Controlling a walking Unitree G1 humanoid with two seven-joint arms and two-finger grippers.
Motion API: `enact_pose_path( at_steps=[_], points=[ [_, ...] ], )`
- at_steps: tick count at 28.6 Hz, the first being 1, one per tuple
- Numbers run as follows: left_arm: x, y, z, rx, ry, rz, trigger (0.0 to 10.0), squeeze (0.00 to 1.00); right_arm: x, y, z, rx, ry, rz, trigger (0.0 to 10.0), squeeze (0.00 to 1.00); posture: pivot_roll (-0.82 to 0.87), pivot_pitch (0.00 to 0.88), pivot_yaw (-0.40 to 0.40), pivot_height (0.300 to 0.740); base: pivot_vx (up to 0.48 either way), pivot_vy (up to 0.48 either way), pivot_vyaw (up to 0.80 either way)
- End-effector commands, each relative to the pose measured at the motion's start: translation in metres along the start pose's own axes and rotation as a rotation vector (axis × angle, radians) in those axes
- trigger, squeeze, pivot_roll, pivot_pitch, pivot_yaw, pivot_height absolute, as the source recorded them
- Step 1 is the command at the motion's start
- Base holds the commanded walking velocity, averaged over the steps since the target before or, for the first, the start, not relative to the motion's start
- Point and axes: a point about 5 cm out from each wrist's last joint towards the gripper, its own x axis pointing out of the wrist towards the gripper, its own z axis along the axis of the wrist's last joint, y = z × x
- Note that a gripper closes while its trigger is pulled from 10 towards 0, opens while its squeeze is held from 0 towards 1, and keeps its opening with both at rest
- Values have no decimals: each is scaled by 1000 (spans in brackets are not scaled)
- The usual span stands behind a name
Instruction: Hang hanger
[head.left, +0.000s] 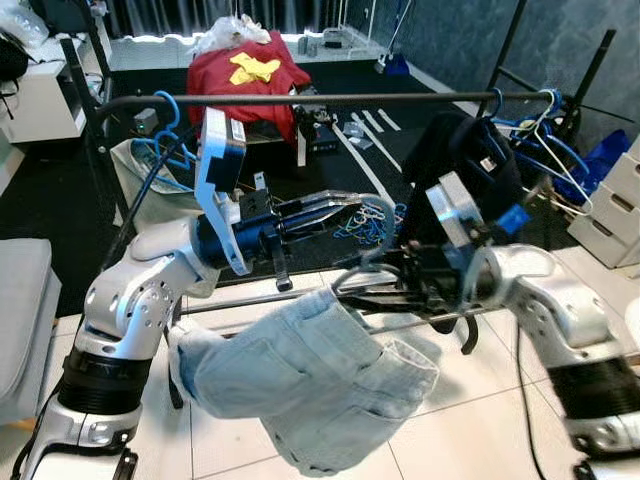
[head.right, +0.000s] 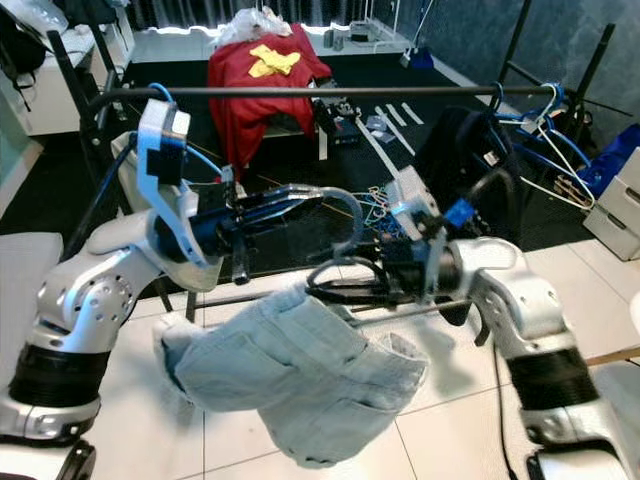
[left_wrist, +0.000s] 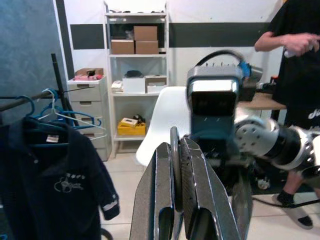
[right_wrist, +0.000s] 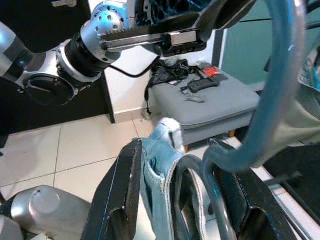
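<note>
Denim shorts (head.left: 310, 385) hide most of hanger (head.left: 355, 225).

Ahead at twelve o'clock we see the rail (head.left: 330, 98) bare along its middle, open to a gripper. At two o'clock a dark shirt (head.left: 465, 160) and blue hangers (head.left: 540, 135) crowd it; at ten, another hanger (head.left: 168, 125).

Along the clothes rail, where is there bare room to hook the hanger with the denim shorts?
The rail is bare from the lone blue hanger at its left end to the dark shirt. Its right end is crowded with blue and white hangers. Both pincers hold the hanger with the denim shorts below.
</note>
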Motion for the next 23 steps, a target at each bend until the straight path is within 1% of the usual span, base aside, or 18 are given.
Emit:
enact_pose_path(
  at_steps=[1, 2, 3, 4, 6, 8, 9, 10, 12, 13, 14, 15, 17, 18, 19, 20, 22, 23],
  points=[
    [-9, 4, -2, 33, 23, 35, 0, 0, -12, 4, 9, -15, -31, -27, 10000, 0, -202, 83, -39, 740, 0, 0, 0],
    [-13, 4, -7, 34, 47, 43, 0, 0, -25, 5, 19, -39, -66, -89, 10000, 0, -208, 83, -33, 740, 0, 0, 0],
    [-13, 4, -7, 34, 47, 43, 0, 0, -25, 5, 19, -39, -66, -89, 10000, 0, -208, 83, -33, 740, 0, 0, 0],
    [-15, 3, -12, 34, 64, 46, 0, 0, -36, 5, 31, -76, -113, -153, 10000, 0, -216, 83, -26, 740, 0, 0, 0],
    [-15, 3, -12, 34, 64, 46, 0, 0, -36, 5, 31, -76, -113, -153, 10000, 0, -216, 83, -26, 740, 0, 0, 0],
    [-18, 2, -18, 37, 91, 45, 0, 0, -51, 6, 53, -122, -221, -231, 10000, 0, -221, 85, -22, 740, 0, 0, 0],
    [-18, 2, -18, 37, 91, 45, 0, 0, -51, 6, 53, -122, -221, -231, 10000, 0, -221, 85, -22, 740, 0, 0, 0],
    [-18, 2, -21, 42, 107, 43, 0, 0, -56, 8, 65, -129, -297, -243, 10000, 0, -221, 85, -23, 740, 0, 0, 0],
    [-18, 2, -21, 42, 107, 43, 0, 0, -56, 8, 65, -129, -297, -243, 10000, 0, -221, 85, -23, 740, 0, 0, 0],
    [-18, 2, -22, 50, 123, 40, 0, 0, -59, 10, 73, -131, -357, -246, 10000, 0, -218, 86, -25, 740, 0, 0, 0],
    [-18, 2, -22, 50, 123, 40, 0, 0, -59, 10, 73, -131, -357, -246, 10000, 0, -218, 86, -25, 740, 0, 0, 0],
    [-18, 3, -23, 64, 143, 38, 0, 0, -62, 12, 80, -127, -407, -241, 10000, 0, -215, 87, -25, 740, 0, 0, 0],
    [-18, 3, -23, 64, 143, 38, 0, 0, -62, 12, 80, -127, -407, -241, 10000, 0, -215, 87, -25, 740, 0, 0, 0],
    [-19, 5, -24, 87, 172, 36, 0, 0, -63, 14, 84, -113, -457, -229, 10000, 0, -211, 89, -25, 740, 0, 0, 0],
    [-21, 10, -23, 125, 214, 41, 0, 0, -55, 23, 74, -74, -376, -162, 10000, 0, -210, 92, -22, 740, 0, 0, 0],
    [-21, 10, -23, 125, 214, 41, 0, 0, -55, 23, 74, -74, -376, -162, 10000, 0, -210, 92, -22, 740, 0, 0, 0],
    [-28, 20, -19, 212, 308, 56, 0, 0, -35, 37, 35, 9, -181, -95, 10000, 0, -206, 96, -17, 740, 0, 0, 0],
    [-28, 20, -19, 212, 308, 56, 0, 0, -35, 37, 35, 9, -181, -95, 10000, 0, -206, 96, -17, 740, 0, 0, 0]
  ],
)
